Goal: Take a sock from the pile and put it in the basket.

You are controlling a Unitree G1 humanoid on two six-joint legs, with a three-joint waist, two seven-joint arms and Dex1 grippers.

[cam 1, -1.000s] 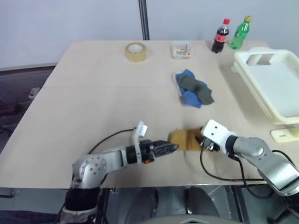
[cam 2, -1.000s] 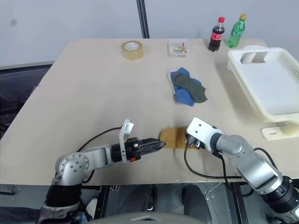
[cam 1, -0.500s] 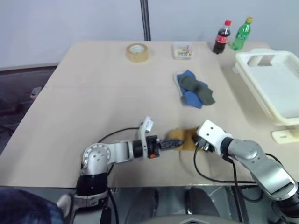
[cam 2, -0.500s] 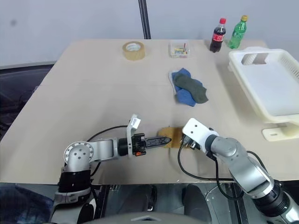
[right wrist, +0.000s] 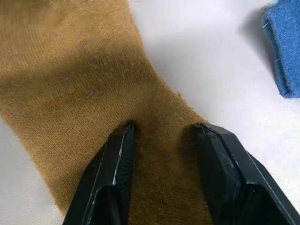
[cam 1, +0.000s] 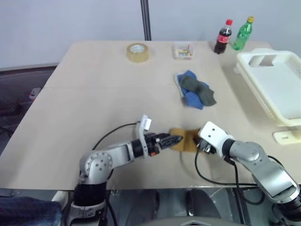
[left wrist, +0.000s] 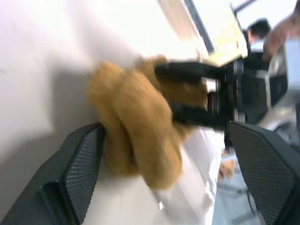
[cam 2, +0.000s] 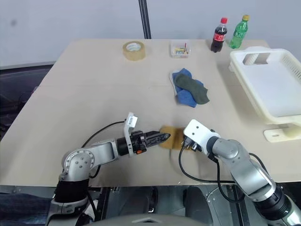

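The left claw, its fingers spread wide and empty, has been brought in from just beside the mustard sock, so that the sock's near end is now bracketed between them, while the right claw has been kept planted on the other end, closed part-way on what appears to be a fold of the fabric. The sock is still lying on the table near its front edge, well apart from the pile and from the basket at the far right. A two-handed pick-up is judged to be under way, with lift and carry still to be done.
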